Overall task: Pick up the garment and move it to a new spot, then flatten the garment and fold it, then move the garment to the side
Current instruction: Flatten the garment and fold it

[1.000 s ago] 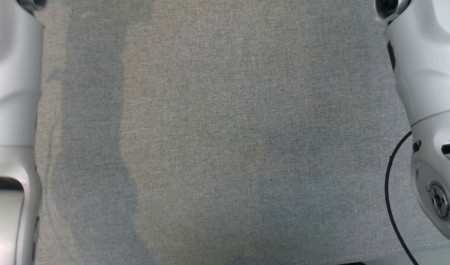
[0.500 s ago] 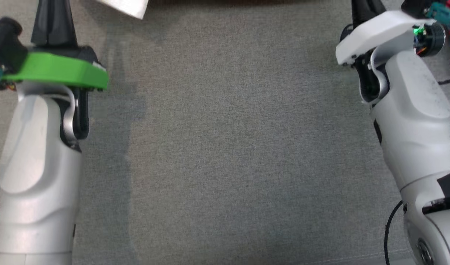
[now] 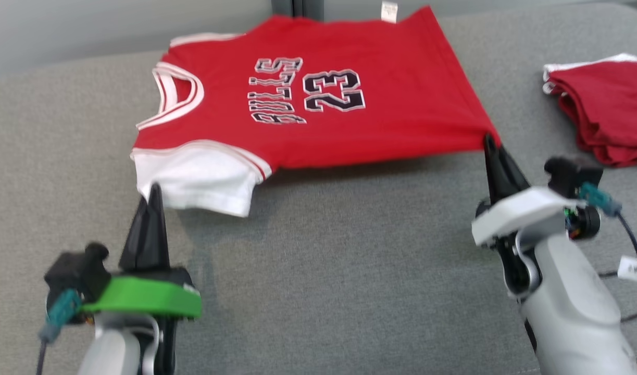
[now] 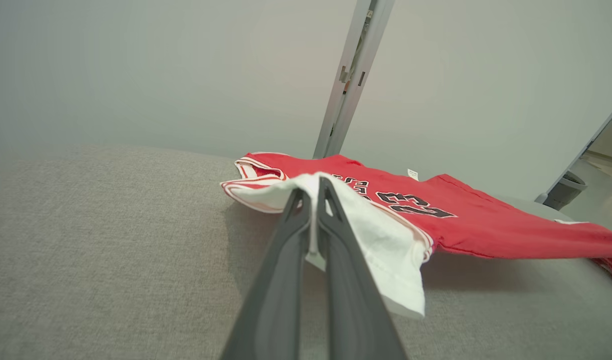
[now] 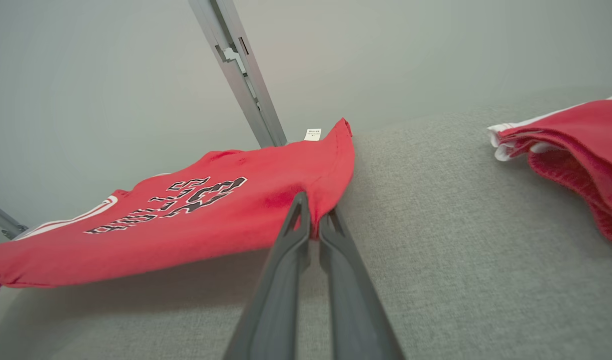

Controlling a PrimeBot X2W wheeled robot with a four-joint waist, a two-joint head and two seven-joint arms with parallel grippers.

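The garment [image 3: 396, 117] is a red jersey with "BULLS 23" lettering and a white sleeve [image 3: 193, 179]. It is spread over the far part of the grey fabric surface [image 3: 349, 271], and its near edge hangs just above the surface, casting a shadow. My left gripper [image 3: 153, 191] is shut on the white sleeve's edge, and the left wrist view shows that pinch [image 4: 313, 185]. My right gripper [image 3: 489, 140] is shut on the red hem corner, with cloth caught between its fingers [image 5: 313, 202]. The near edge runs between the two grips.
A folded red garment with white trim [image 3: 602, 107] lies at the far right of the surface [image 5: 581, 145]. A grey metal post [image 4: 351, 75] stands against the pale wall behind. A black cable with a white tag [image 3: 633, 270] trails beside my right arm.
The head camera has swung up from bare grey fabric, so the garment and both grippers now come into view. Both grippers stay shut.
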